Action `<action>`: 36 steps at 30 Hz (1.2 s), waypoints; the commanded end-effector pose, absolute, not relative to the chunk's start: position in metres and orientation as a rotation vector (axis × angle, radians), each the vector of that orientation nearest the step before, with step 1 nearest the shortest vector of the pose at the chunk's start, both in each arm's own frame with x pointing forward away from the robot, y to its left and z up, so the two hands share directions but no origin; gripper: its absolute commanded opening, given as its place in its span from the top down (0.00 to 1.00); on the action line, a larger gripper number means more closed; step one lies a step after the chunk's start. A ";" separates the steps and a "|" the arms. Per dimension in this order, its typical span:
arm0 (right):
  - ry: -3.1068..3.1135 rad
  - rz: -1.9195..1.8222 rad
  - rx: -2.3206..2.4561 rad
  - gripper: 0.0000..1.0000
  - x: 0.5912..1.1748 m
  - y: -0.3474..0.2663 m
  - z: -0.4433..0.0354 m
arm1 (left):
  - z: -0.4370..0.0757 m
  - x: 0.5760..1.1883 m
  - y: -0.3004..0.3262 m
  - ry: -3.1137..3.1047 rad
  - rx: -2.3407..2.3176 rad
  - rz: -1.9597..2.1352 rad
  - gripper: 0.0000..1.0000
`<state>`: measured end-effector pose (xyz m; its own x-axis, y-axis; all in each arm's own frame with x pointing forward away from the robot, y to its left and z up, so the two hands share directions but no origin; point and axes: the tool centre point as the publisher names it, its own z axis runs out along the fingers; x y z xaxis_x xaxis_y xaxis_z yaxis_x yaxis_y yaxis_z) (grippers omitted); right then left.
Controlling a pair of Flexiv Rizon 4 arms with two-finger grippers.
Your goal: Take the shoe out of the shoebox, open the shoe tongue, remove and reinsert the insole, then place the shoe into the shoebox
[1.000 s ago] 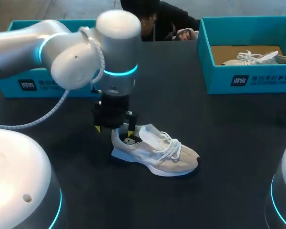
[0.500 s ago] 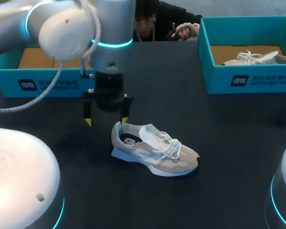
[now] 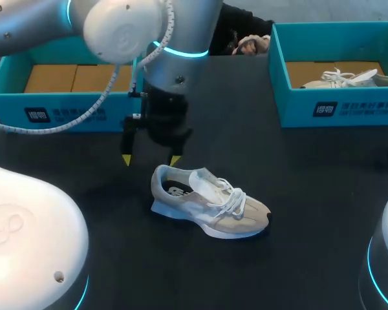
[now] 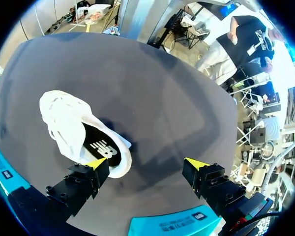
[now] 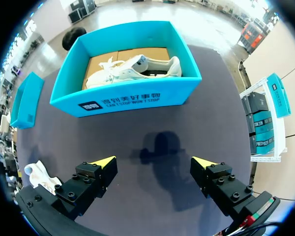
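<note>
A white and beige shoe (image 3: pixel 207 203) lies on its sole in the middle of the dark table, toe toward the right. Its tongue is lifted and a dark insole (image 4: pixel 101 148) shows in the opening. My left gripper (image 3: pixel 150 159) hangs open just behind and above the heel, touching nothing. In the left wrist view the left gripper (image 4: pixel 145 163) has the shoe (image 4: pixel 69 123) ahead of one finger, its heel beside that yellow tip. My right gripper (image 5: pixel 153 162) is open over bare table, short of the right shoebox (image 5: pixel 128 101).
An open teal shoebox (image 3: pixel 52 113) with a cardboard floor stands at the back left. The teal shoebox (image 3: pixel 336 103) at the back right holds another white shoe (image 3: pixel 343 79). A person's hand (image 3: pixel 252 44) is at the table's far edge.
My left gripper has risen out of the shoe's heel opening and now hangs above and behind the heel. The shoe stays where it was.
</note>
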<state>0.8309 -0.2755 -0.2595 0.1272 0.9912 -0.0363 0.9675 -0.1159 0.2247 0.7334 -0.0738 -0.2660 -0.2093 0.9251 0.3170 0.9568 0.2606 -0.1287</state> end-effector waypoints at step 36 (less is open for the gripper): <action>1.949 0.184 2.204 0.00 0.831 -0.276 -0.260 | -0.274 0.753 -0.006 -2.698 -0.966 0.942 0.00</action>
<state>0.8309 -0.2755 -0.2595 0.1273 0.9912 -0.0364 0.9675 -0.1160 0.2247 0.7557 -0.0170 -0.2696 -0.6605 0.7352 0.1524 0.6076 0.6426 -0.4668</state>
